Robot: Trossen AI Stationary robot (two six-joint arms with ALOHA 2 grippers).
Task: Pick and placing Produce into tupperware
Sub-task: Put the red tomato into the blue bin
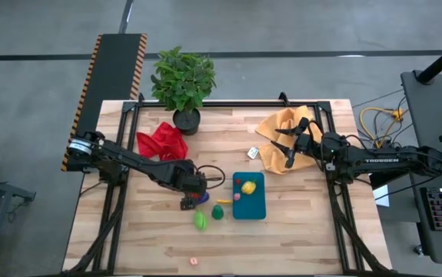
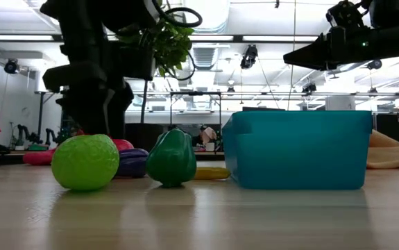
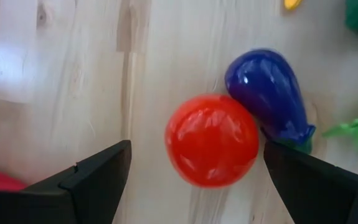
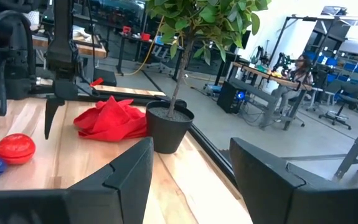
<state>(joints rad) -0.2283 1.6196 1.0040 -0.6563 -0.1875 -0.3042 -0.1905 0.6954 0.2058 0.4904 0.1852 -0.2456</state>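
Wooden surface (image 1: 297, 223): left gripper (image 3: 194, 171), jaws spread, straddles red produce (image 3: 211, 139) (eggplant (image 3: 269, 94) touching at 1 o'clock) for pickup; right gripper (image 4: 191, 168) waits, jaws spread.

Landmark: my wooden table (image 1: 128, 238).
Potted plant (image 1: 184, 85): at its far edge.
Red cloth (image 1: 161, 142): just beside the pot.
Mustard cloth (image 1: 282, 131): far right corner.
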